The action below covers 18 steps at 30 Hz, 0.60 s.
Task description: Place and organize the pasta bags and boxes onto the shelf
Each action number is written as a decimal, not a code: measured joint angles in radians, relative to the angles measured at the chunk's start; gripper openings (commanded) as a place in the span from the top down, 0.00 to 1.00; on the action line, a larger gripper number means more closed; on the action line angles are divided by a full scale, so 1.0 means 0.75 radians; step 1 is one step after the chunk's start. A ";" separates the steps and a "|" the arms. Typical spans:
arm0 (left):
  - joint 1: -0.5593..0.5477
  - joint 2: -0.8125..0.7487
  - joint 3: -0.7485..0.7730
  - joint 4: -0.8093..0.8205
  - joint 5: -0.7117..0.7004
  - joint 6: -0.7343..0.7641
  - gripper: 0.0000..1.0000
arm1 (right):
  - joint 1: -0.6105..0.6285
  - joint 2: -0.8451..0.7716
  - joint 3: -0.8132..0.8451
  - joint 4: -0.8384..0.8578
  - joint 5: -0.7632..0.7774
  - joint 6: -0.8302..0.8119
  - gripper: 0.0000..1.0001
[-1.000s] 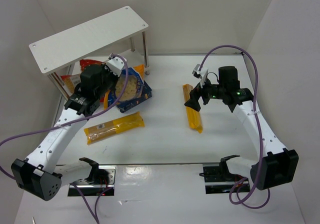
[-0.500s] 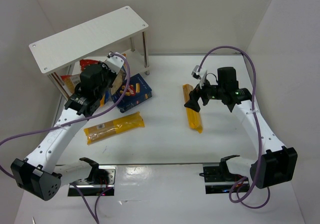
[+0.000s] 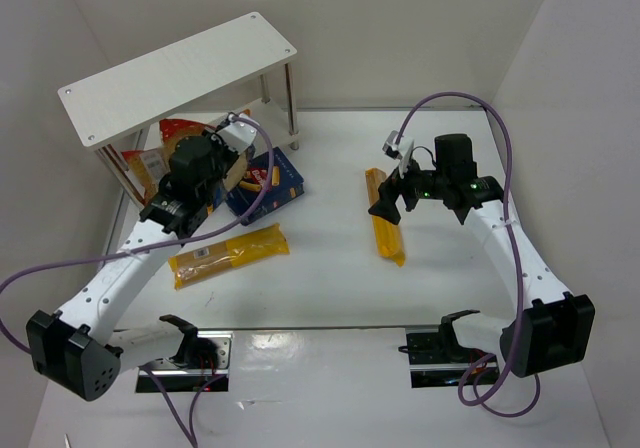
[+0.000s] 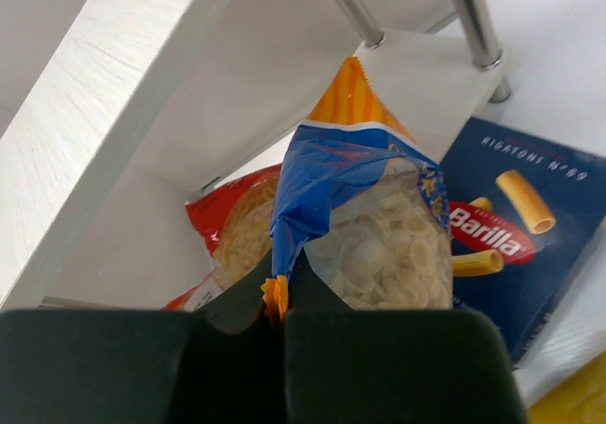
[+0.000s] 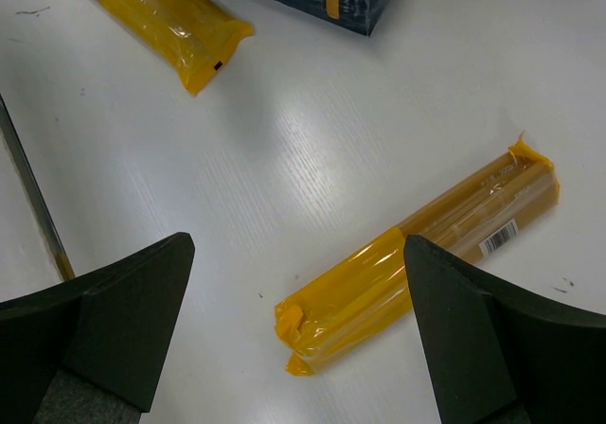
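The white shelf (image 3: 180,73) stands at the back left. My left gripper (image 3: 218,151) is shut on the orange end of the blue bag (image 4: 365,220) and holds it at the mouth of the lower tier (image 4: 426,74). The red-and-clear bag (image 4: 232,225) lies under the top board, behind it. The dark-blue pasta box (image 3: 268,180) lies on the table to the right of the blue bag. My right gripper (image 3: 390,203) is open above one long yellow bag (image 5: 417,263), its near end between the open fingers. The other long yellow bag (image 3: 228,255) lies front left.
Silver shelf legs (image 4: 469,17) stand just past the blue bag. White walls close in on the left, back and right. The two arm bases (image 3: 440,353) sit at the near edge.
My left gripper has carried the blue bag left and back toward the shelf's lower tier, uncovering the pasta box. The right arm has barely moved.
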 measured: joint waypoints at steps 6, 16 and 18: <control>-0.085 0.037 -0.077 0.162 -0.131 0.144 1.00 | -0.009 0.000 -0.003 0.001 -0.016 -0.008 0.00; -0.179 0.198 -0.138 0.469 -0.280 0.453 1.00 | -0.032 0.000 -0.021 -0.001 -0.023 -0.028 0.00; -0.180 0.230 -0.149 0.526 -0.299 0.516 1.00 | -0.042 0.000 -0.021 -0.001 -0.026 -0.031 0.00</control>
